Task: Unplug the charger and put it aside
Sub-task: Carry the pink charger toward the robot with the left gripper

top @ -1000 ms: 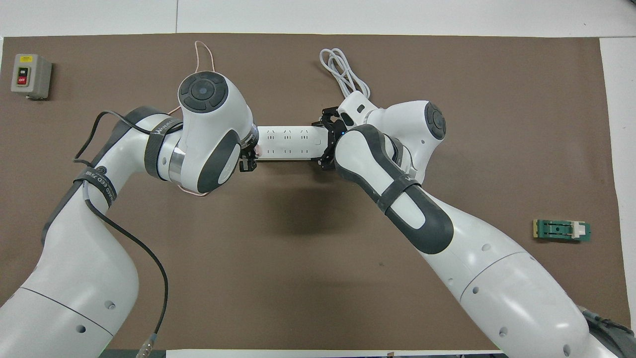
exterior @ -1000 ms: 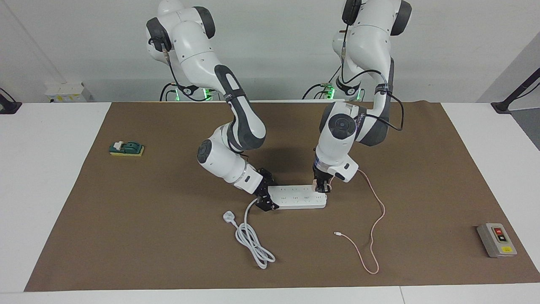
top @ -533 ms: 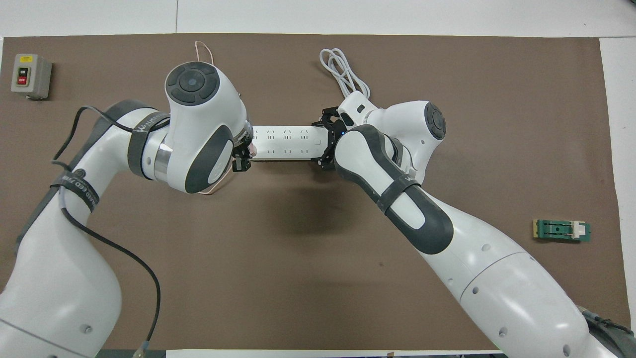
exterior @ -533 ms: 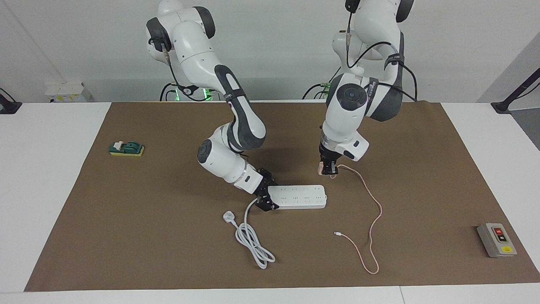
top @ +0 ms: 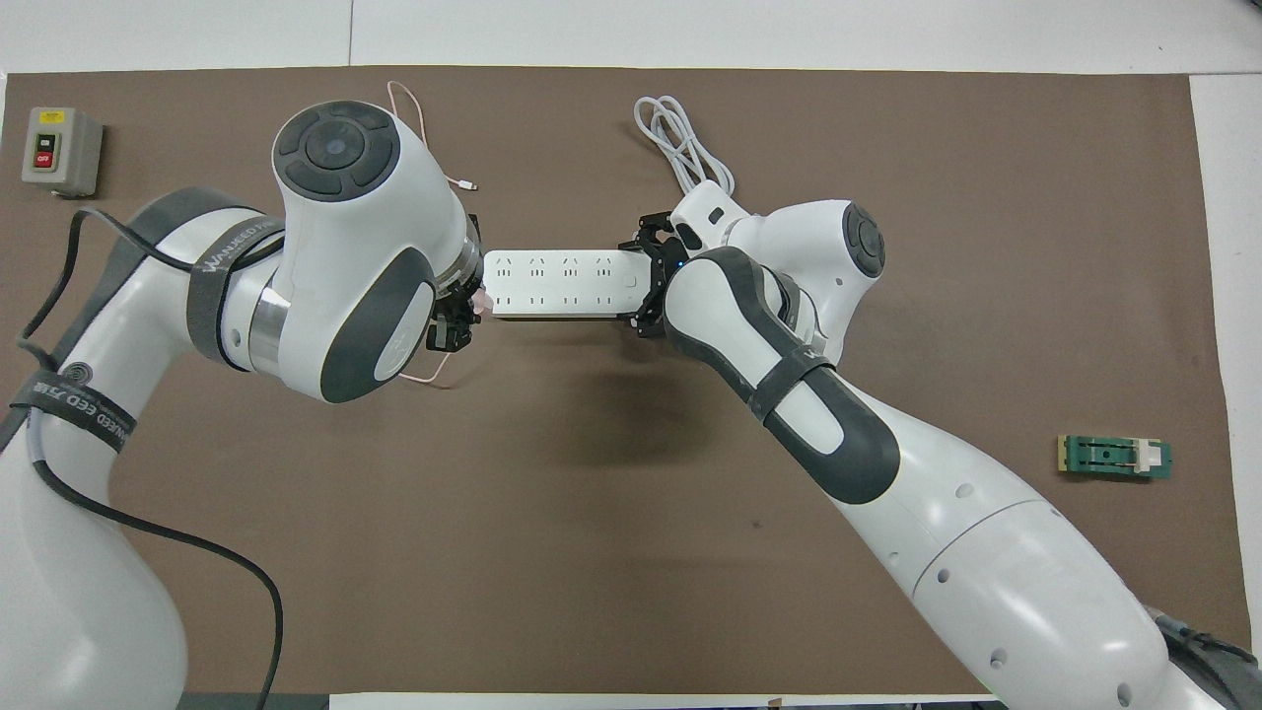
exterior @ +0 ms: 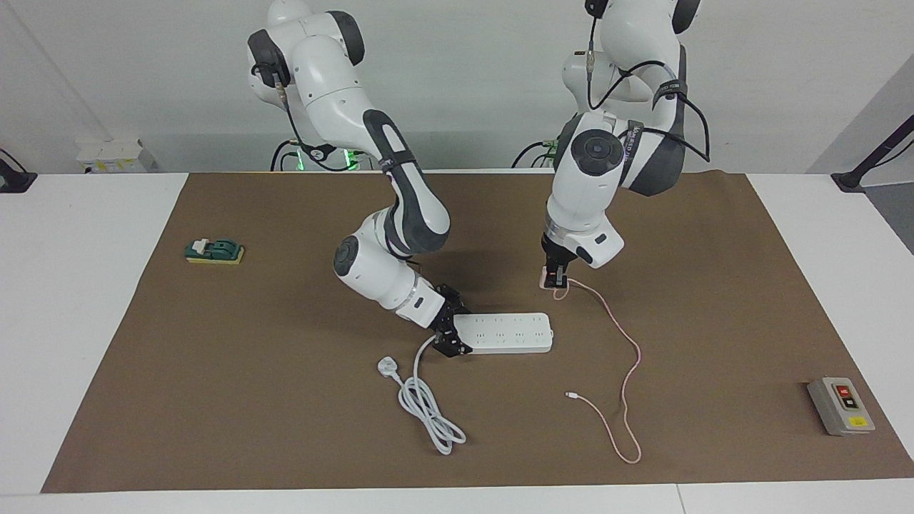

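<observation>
My left gripper [exterior: 554,280] is shut on the charger [exterior: 545,280], a small pale pink cube. It holds the charger in the air, free of the sockets, over the mat beside the power strip's end toward the left arm. The gripper [top: 461,314] and charger [top: 480,302] also show in the overhead view. The thin pink cable [exterior: 638,360] trails over the mat to its white tip [exterior: 570,394]. My right gripper [exterior: 448,333] is shut on the other end of the long white power strip [exterior: 508,333] and holds it on the mat; both also show in the overhead view, gripper [top: 648,284] and strip [top: 557,284].
A white plug with a thick coiled cord [exterior: 425,403] lies farther from the robots than the strip. A grey switch box [exterior: 840,405] sits toward the left arm's end. A green and yellow block [exterior: 214,250] sits toward the right arm's end. All rest on a brown mat [exterior: 250,400].
My left gripper pulled the charger up out of the strip's end socket and lifted it, drawing the cable along. The right gripper and the strip stayed put.
</observation>
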Robot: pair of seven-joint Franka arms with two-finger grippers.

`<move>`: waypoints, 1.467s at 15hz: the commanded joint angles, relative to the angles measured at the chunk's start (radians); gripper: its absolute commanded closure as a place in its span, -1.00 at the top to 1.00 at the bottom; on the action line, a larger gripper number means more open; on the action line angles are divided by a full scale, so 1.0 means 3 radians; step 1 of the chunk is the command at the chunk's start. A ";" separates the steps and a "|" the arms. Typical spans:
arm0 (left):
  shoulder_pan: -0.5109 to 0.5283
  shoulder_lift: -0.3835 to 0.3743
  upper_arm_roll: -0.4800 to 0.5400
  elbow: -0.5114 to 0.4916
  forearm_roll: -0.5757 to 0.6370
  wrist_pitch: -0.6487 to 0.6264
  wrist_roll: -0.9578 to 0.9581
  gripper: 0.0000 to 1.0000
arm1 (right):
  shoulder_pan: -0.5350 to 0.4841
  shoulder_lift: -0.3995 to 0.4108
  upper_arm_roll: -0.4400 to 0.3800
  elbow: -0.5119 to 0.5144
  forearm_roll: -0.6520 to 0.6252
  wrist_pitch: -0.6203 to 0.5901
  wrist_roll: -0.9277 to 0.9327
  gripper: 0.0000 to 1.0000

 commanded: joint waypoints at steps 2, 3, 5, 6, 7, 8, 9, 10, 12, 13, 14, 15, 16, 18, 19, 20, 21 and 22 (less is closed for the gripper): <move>0.0087 -0.0107 0.0048 -0.0014 0.0030 -0.0186 0.1113 -1.00 | 0.0022 0.0063 0.0029 0.0065 0.0069 0.0149 0.0082 -0.42; 0.0133 -0.0123 0.0048 -0.0019 0.0030 -0.0226 0.1384 -1.00 | 0.0027 0.0063 0.0029 0.0065 0.0069 0.0149 0.0082 -0.42; 0.0225 -0.0158 0.0048 -0.0075 0.0030 -0.0247 0.1845 -1.00 | 0.0027 0.0063 0.0029 0.0065 0.0064 0.0149 0.0082 -0.42; 0.0291 -0.0189 0.0048 -0.0121 0.0030 -0.0242 0.2121 -1.00 | 0.0027 0.0063 0.0029 0.0065 0.0069 0.0149 0.0082 -0.42; 0.0383 -0.0240 0.0048 -0.0198 0.0030 -0.0247 0.2468 -1.00 | 0.0027 0.0063 0.0029 0.0065 0.0074 0.0149 0.0082 -0.42; 0.0450 -0.0296 0.0048 -0.0269 0.0030 -0.0237 0.2846 -1.00 | 0.0027 0.0063 0.0029 0.0065 0.0095 0.0149 0.0082 -0.42; 0.0536 -0.0337 0.0048 -0.0341 0.0030 -0.0222 0.3174 -1.00 | 0.0027 0.0063 0.0029 0.0065 0.0095 0.0154 0.0082 -0.42; 0.0603 -0.0368 0.0048 -0.0392 0.0030 -0.0207 0.3384 -1.00 | 0.0027 0.0063 0.0029 0.0065 0.0100 0.0154 0.0082 -0.42; 0.0777 -0.0444 0.0038 -0.0484 0.0025 -0.0196 0.3956 -1.00 | 0.0027 0.0063 0.0029 0.0065 0.0105 0.0154 0.0087 -0.42; 0.0884 -0.0495 0.0033 -0.0535 0.0010 -0.0196 0.4283 -1.00 | 0.0027 0.0063 0.0029 0.0065 0.0110 0.0154 0.0087 -0.42; 0.0991 -0.0542 0.0033 -0.0627 -0.0031 -0.0171 0.4529 -1.00 | 0.0027 0.0058 0.0029 0.0065 0.0110 0.0154 0.0087 -0.42; 0.1073 -0.0582 0.0033 -0.0709 -0.0153 -0.0095 0.4694 -1.00 | 0.0027 0.0058 0.0029 0.0065 0.0110 0.0154 0.0092 -0.41; 0.1165 -0.0634 0.0033 -0.0821 -0.0210 0.0002 0.4888 -1.00 | 0.0032 0.0063 0.0034 0.0065 0.0115 0.0154 0.0102 -0.41; 0.1349 -0.0792 0.0033 -0.1148 -0.0241 0.0212 0.5465 -1.00 | 0.0027 0.0058 0.0034 0.0065 0.0110 0.0154 0.0133 -0.40; 0.1456 -0.0853 0.0033 -0.1306 -0.0271 0.0324 0.5670 -1.00 | 0.0032 0.0058 0.0034 0.0065 0.0110 0.0154 0.0138 -0.40; 0.1508 -0.0920 0.0033 -0.1480 -0.0322 0.0467 0.5814 -1.00 | 0.0057 0.0058 0.0034 0.0065 0.0115 0.0159 0.0143 -0.40; 0.1575 -0.0986 0.0033 -0.1664 -0.0368 0.0631 0.5957 -1.00 | 0.0093 0.0058 0.0034 0.0065 0.0120 0.0159 0.0148 -0.40; 0.1646 -0.1058 0.0033 -0.1879 -0.0480 0.0860 0.6105 -1.00 | 0.0093 0.0063 0.0034 0.0065 0.0120 0.0195 0.0159 -0.40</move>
